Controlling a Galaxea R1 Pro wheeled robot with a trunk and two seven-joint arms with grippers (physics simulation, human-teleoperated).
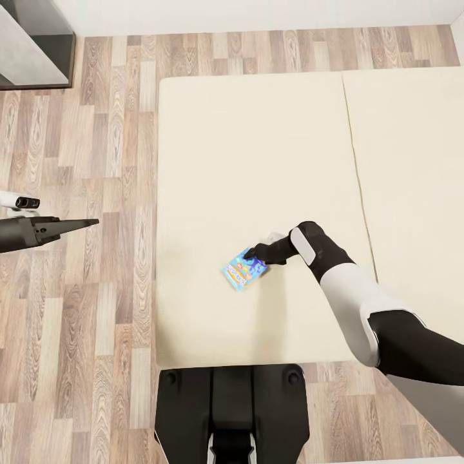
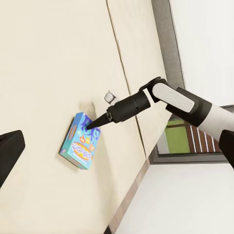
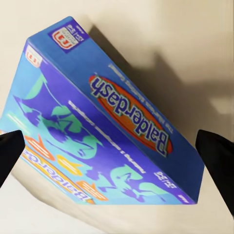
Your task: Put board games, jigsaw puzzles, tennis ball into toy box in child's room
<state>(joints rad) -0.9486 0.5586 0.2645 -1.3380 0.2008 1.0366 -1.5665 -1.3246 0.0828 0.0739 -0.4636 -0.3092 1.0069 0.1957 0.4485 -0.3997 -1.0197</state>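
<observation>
A small blue board game point(image 1: 243, 270) lies flat on the cream bed point(image 1: 258, 142), near its front edge. My right gripper point(image 1: 251, 254) is down at the box's far right corner, open. In the right wrist view its two fingertips stand wide apart on either side of the blue board game point(image 3: 97, 122), which reads "Balderdash". The left wrist view shows that same board game point(image 2: 80, 144) with the right gripper point(image 2: 90, 125) pointing onto its top. My left gripper point(image 1: 92, 222) hovers over the floor to the left of the bed, open and holding nothing. One of its fingers point(image 2: 9, 151) is seen beside the bed point(image 2: 48, 58).
The bed has two mattress sections with a seam point(image 1: 353, 148) between them. Wood-plank floor point(image 1: 84, 322) runs along the bed's left side. A dark grey cabinet point(image 1: 32, 45) stands at the far left. My black base point(image 1: 232, 406) touches the bed's front edge. A window point(image 2: 180, 139) lies beyond the bed.
</observation>
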